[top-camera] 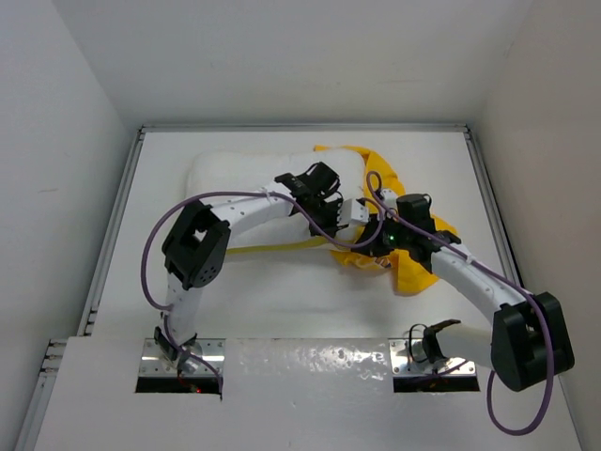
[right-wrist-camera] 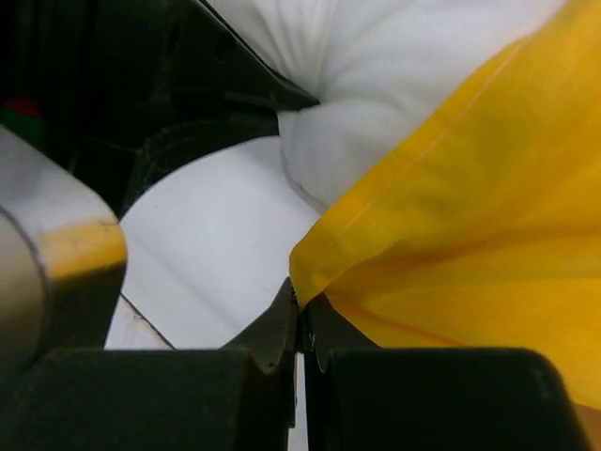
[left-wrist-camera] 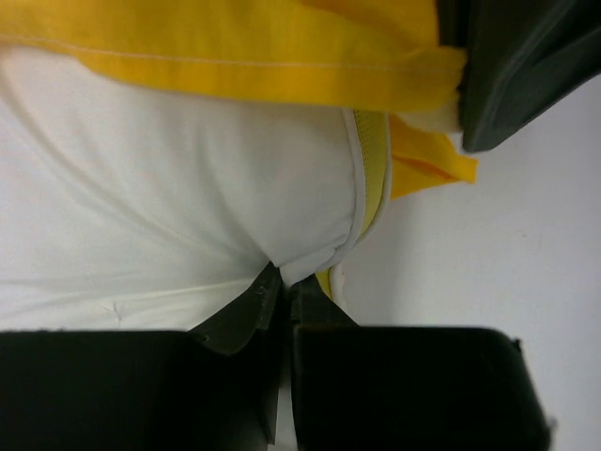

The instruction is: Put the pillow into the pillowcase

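Our left tool (left-wrist-camera: 285, 293) pinches the pillow (top-camera: 235, 180) by its piped corner. Our right tool (right-wrist-camera: 300, 315) pinches the hem of the pillowcase (right-wrist-camera: 470, 216), bunched at the pillow's right end on the tabletop (top-camera: 282, 305). Both look soft and light, and we judge seams the best hold.

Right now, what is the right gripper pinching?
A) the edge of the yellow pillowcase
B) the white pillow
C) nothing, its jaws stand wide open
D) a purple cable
A: in the right wrist view the right gripper is shut on the hem of the yellow pillowcase, and the white pillow lies beyond its fingertips.
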`<action>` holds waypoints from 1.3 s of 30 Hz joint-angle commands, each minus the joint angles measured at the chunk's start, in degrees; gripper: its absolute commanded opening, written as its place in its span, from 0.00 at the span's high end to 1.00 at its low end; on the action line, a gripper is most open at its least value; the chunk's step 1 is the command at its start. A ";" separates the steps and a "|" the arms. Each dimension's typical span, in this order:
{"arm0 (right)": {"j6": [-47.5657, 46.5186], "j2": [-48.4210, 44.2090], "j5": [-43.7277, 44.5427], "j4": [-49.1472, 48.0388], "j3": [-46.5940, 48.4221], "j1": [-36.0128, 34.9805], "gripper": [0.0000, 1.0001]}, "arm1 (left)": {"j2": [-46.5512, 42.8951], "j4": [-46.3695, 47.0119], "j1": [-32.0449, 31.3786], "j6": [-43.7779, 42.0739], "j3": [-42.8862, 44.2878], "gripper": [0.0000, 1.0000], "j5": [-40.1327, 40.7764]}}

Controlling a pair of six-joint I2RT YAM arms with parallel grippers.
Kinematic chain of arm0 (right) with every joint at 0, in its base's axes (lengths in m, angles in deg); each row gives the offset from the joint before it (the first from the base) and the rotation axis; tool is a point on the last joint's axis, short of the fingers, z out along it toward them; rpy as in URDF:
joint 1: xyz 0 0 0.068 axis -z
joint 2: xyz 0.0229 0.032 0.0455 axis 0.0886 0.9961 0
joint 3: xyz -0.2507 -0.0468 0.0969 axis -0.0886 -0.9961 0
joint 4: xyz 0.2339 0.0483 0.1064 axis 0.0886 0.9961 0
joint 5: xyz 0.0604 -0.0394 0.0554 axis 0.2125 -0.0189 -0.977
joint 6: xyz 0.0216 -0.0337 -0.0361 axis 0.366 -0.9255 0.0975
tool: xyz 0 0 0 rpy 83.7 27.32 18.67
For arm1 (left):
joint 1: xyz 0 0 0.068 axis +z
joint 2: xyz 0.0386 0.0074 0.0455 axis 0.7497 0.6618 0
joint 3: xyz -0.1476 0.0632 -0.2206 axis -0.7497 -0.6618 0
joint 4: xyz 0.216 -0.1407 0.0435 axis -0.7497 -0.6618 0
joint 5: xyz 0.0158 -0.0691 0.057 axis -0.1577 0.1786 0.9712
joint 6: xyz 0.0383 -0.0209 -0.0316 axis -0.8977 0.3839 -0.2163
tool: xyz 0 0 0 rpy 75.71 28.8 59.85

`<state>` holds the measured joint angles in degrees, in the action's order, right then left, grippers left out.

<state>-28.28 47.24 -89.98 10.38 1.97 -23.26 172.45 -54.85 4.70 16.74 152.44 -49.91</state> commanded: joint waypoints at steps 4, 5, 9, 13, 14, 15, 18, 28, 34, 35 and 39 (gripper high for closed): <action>3.28 -1.36 -3.14 -0.84 0.45 -0.82 0.35 | 2.60 -3.09 -1.14 0.87 2.46 0.88 -23.18; 3.10 -1.36 -3.40 1.44 0.72 0.32 0.28 | 2.60 -5.02 -0.62 -0.61 2.19 0.69 -24.76; 2.93 -7.58 -0.52 7.96 0.72 5.51 0.01 | 1.46 -13.38 2.80 -3.09 1.84 0.01 -29.34; 3.63 -9.01 4.67 10.78 6.67 5.96 0.01 | 0.41 -17.60 5.36 -3.43 7.36 0.00 -29.61; 3.98 -8.31 6.51 11.74 8.61 6.13 0.16 | 0.40 -18.92 5.88 -3.52 11.12 0.00 -28.91; 4.15 -7.35 7.13 12.36 11.07 6.22 0.35 | 0.23 -18.84 6.32 -3.35 13.24 0.00 -28.38; 4.94 -1.29 13.08 16.21 24.14 7.01 1.00 | 0.14 -10.37 9.66 7.16 20.45 0.00 -26.81; 7.75 25.86 39.91 19.49 50.10 7.72 0.41 | 13.39 13.92 13.09 29.16 32.23 0.42 1.49; 9.34 45.45 45.10 18.25 65.55 7.80 0.43 | 22.19 25.16 15.55 37.95 36.38 0.15 5.35; 9.60 47.31 45.54 18.25 67.06 7.89 0.44 | 23.07 26.15 15.73 38.39 36.55 0.15 5.89; 12.50 53.38 49.24 17.99 70.86 7.80 0.52 | 26.06 30.02 16.08 37.18 37.08 0.13 5.29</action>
<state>-18.82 98.82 -45.87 28.72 69.16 -15.61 199.49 -33.41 19.85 52.45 186.51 -46.67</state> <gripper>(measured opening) 0.487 0.867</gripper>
